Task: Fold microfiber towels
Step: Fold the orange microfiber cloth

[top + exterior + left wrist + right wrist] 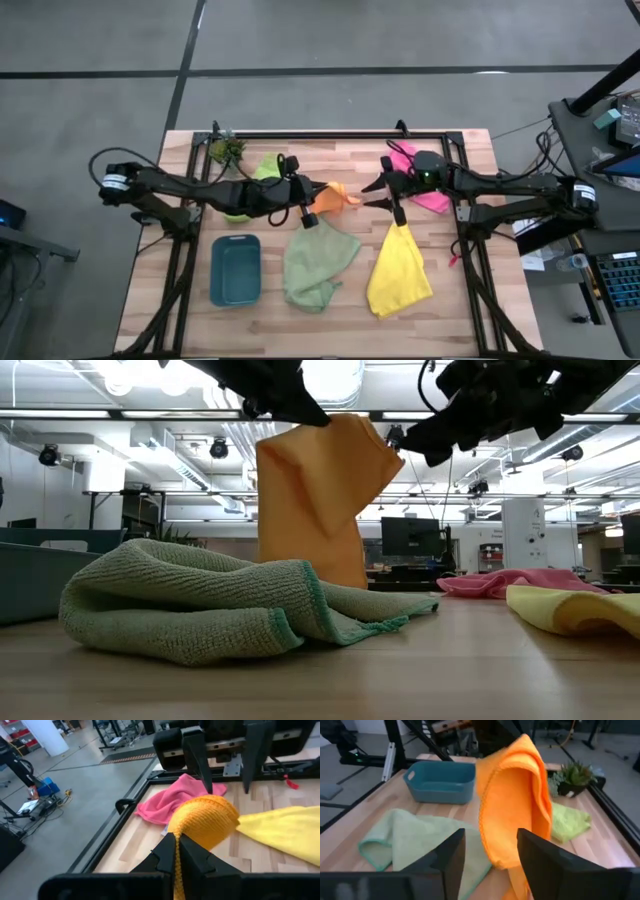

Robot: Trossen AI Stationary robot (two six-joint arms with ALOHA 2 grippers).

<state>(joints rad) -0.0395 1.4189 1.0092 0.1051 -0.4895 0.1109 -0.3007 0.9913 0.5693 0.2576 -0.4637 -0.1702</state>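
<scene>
The orange towel (332, 199) hung in the air, pinched in the left gripper (312, 193), whose 2 fingers were clamped tight on it. Facing it, the right gripper (377, 194) stood parted, its jaws open just short of the towel's free edge, gripping nothing.

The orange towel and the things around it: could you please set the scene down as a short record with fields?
orange towel: hanging in the air above the table
left gripper: shut on orange towel
right gripper: open, fingers just short of the orange towel
sage towel: crumpled on the table
yellow towel: on the table
pink towel: on the table
lime towel: beside the plant
tray: beside the sage towel
</scene>
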